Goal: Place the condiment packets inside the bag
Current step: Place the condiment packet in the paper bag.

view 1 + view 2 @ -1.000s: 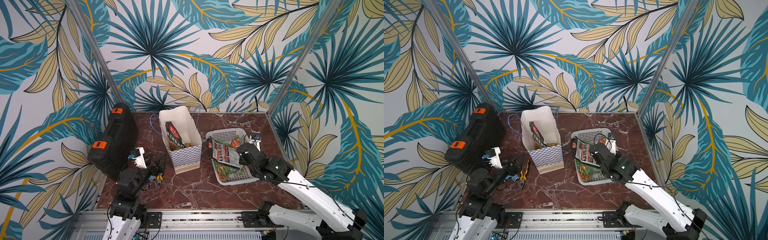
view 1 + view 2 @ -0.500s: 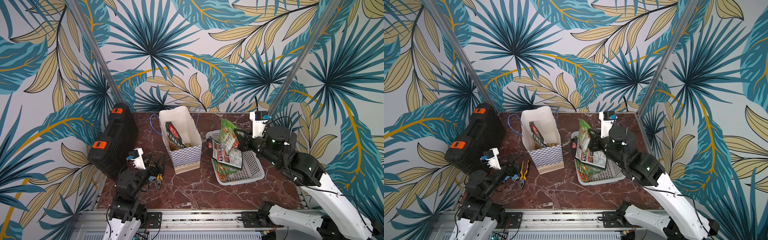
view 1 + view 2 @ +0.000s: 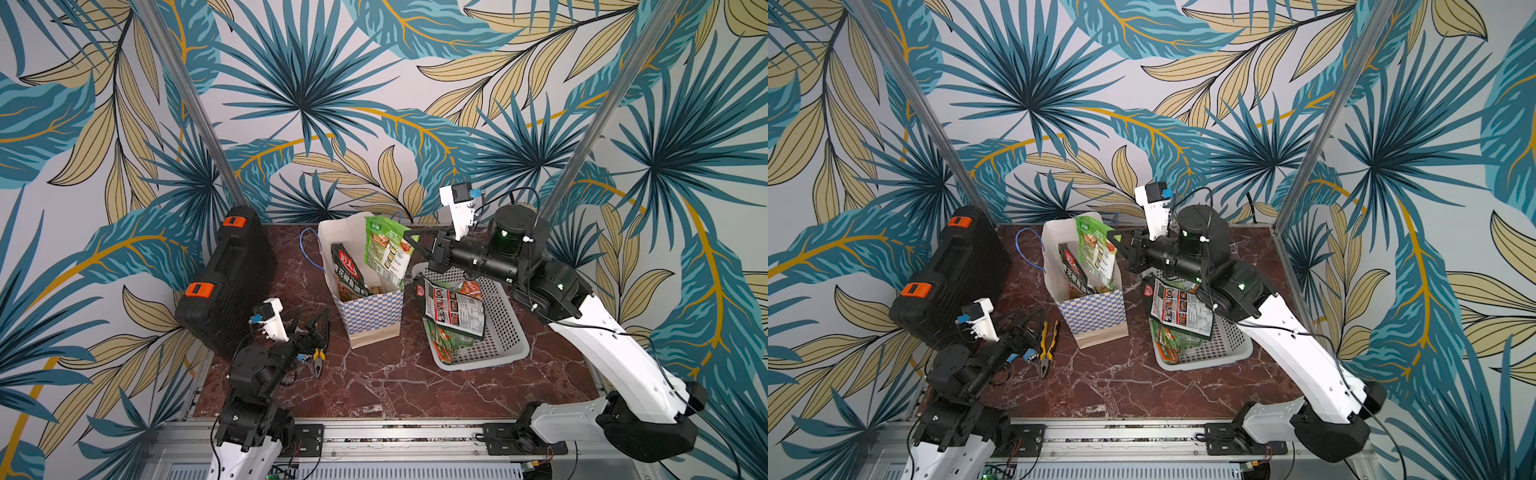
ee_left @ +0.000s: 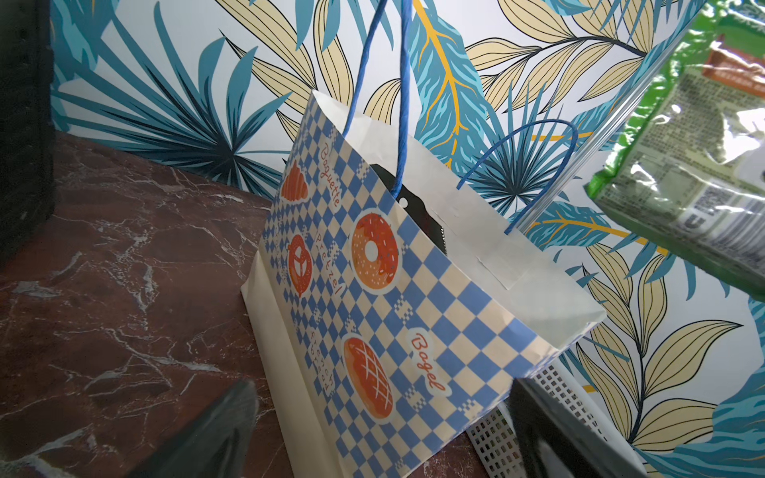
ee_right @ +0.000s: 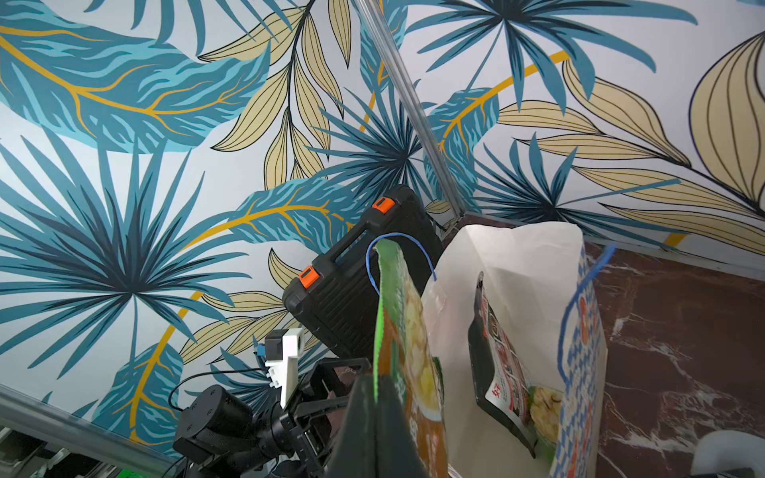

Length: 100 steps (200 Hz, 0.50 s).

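The bag (image 3: 370,320) (image 3: 1096,316) stands open at mid-table with a dark condiment packet (image 3: 347,272) (image 5: 505,364) upright inside. My right gripper (image 3: 409,243) (image 5: 378,397) is shut on one edge of a green packet (image 3: 384,253) (image 3: 1096,249) (image 5: 401,314), which hangs over the bag's mouth with its lower end still above the bag. Another dark packet (image 3: 453,309) lies on smaller green-orange packets (image 3: 449,345) in the basket. My left gripper (image 3: 316,328) (image 4: 381,434) sits open and low on the table, facing the bag's doughnut-printed side (image 4: 372,289), apart from it.
A white perforated basket (image 3: 498,332) stands right of the bag. A black tool case (image 3: 226,282) with orange latches leans at the left wall. Yellow-handled pliers (image 3: 1046,345) lie by the left gripper. Blue cord handles (image 4: 401,103) stick up from the bag.
My right arm has lifted the green packet out of the basket and carried it left to the bag's mouth. The left arm has not moved.
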Motion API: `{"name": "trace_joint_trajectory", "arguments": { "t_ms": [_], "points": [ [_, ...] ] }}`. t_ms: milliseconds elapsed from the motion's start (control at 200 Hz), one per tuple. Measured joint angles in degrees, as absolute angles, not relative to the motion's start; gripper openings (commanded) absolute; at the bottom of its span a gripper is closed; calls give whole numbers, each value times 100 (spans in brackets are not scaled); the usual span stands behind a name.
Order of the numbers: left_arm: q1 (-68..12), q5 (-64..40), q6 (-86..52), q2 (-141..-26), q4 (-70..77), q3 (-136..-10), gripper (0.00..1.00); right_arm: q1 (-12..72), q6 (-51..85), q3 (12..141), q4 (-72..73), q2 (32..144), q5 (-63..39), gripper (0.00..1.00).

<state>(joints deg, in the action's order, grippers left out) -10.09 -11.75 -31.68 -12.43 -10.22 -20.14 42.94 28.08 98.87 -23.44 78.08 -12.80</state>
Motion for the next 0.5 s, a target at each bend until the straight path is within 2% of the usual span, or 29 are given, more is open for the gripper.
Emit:
{"name": "trace_joint_trajectory", "arguments": {
  "t_ms": [205,501],
  "points": [
    [-1009,-1155,-3151,-1184,-1057,-2014,100,4311,2941,10641,-2257,8866,-1455,0],
    [-1011,-1155,-3151,-1146,-1142,-2014,100,4392,3164,10779,-2259,9920,-1747,0]
  ]
}}
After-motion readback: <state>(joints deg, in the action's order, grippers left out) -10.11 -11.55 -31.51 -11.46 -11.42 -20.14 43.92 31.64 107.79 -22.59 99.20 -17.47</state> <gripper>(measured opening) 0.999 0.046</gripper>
